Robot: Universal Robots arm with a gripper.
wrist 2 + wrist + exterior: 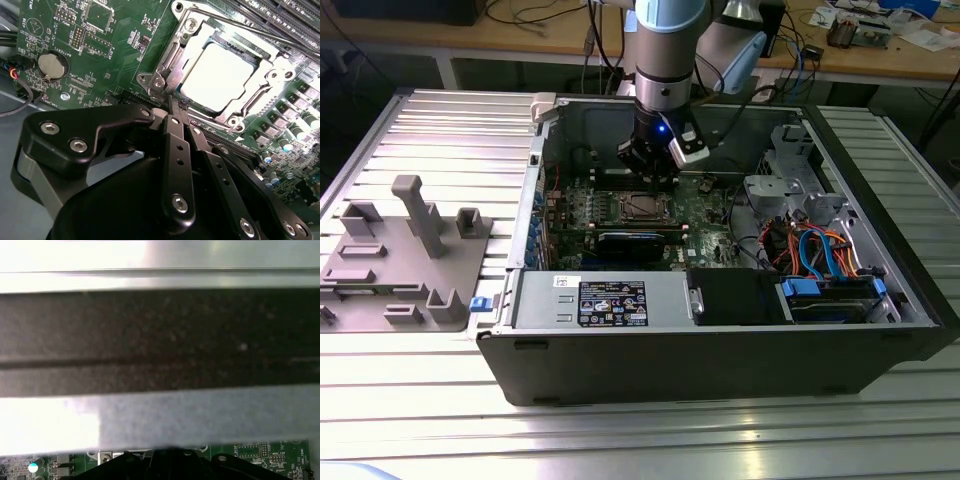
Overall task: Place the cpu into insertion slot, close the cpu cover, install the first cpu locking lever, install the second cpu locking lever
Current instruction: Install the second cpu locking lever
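Observation:
In the second wrist view the cpu [220,75], a pale silver square, lies in the insertion slot [192,25] on the green board [100,45]. The cpu cover [172,57], a silver frame, lies flat around it, and a thin locking lever rod [250,32] runs along the socket's far side. My black gripper [173,105] is shut, its tips together just off the socket's corner with nothing visible between them. In the exterior view the gripper [655,180] hangs inside the open computer case just above the socket [642,207].
The case walls [720,350] enclose the board. A drive cage with orange and blue cables [820,250] fills the exterior view's right, and a power supply [600,300] sits in front. A grey fixture plate [400,260] lies on the table to the left.

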